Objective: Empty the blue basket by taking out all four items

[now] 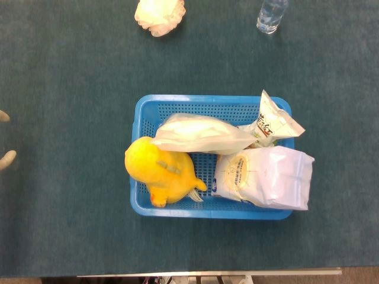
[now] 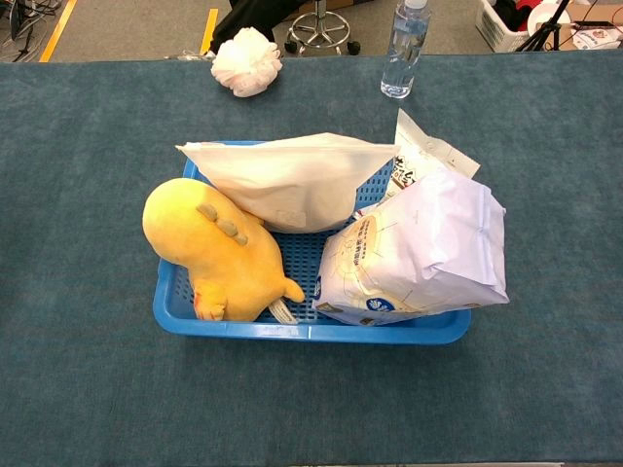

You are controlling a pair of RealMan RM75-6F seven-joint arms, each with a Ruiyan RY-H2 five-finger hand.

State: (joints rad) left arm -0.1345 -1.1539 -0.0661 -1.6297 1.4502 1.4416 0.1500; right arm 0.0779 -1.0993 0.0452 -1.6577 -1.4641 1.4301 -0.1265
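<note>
**Operator:** Blue basket (image 2: pixel 234 329) sits mid-table on the teal cloth (image 2: pixel 88 389), all four items inside. The yellow plush toy (image 2: pixel 214 248) fills the left end, leaning over the left rim. A plain white pouch (image 2: pixel 292 175) lies across the back, its edge resting on the plush. The big white bag (image 2: pixel 419 248) takes the right end and overhangs the right rim. A small printed packet (image 2: pixel 423 156) stands wedged in the back right corner, poking above the wall.

**Observer:** Any labels you can read?

**Operator:** The big bag has a round tan emblem with print and a small blue mark near its lower corner, but the characters are too small for me to read. The packet shows dark lettering, also illegible. The pouch looks blank.

**Observer:** Hands?

**Operator:** In the head view I see only pale fingertips (image 1: pixel 6 158) at the far left edge, well apart from the basket; that is my left hand, touching nothing visible, and I cannot tell whether it is spread or curled. The right hand appears in neither view.

**Observer:** Beyond the basket?

**Operator:** A clear water bottle (image 2: pixel 402 49) stands near the far edge, right of centre. A white bath pouf (image 2: pixel 245 60) lies left of it, well apart from the basket.
</note>
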